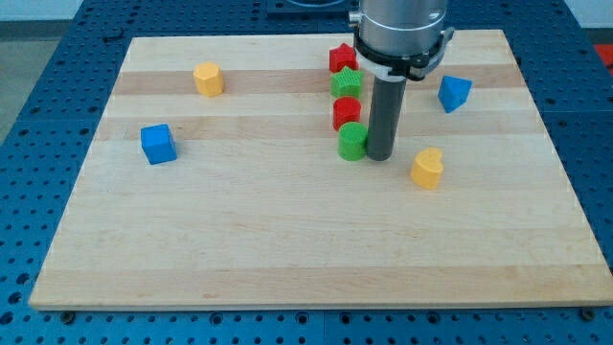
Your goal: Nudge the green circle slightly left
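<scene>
My tip (379, 156) is parked right against the view's-right side of the green circle (352, 141), no gripper fitted so nothing's gripped, with a red block (347, 112) stacked just behind the circle.

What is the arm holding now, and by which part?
Nothing is held. My tip stands against the right side of the green circle.
</scene>
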You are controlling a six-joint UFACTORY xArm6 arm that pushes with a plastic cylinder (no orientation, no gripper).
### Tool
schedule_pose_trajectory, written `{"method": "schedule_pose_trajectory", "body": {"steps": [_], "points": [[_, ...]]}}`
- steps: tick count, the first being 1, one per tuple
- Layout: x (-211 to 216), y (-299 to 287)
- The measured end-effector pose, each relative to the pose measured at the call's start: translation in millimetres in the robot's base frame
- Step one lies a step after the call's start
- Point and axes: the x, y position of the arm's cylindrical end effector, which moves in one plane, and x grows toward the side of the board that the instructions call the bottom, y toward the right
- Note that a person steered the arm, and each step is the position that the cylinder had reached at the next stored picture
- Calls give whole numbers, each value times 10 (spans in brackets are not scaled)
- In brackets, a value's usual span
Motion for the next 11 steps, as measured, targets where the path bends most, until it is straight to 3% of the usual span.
{"method": "schedule_pose_trajectory", "body": {"steps": [6, 11], "points": [[-115, 357], [-309, 272]]}}
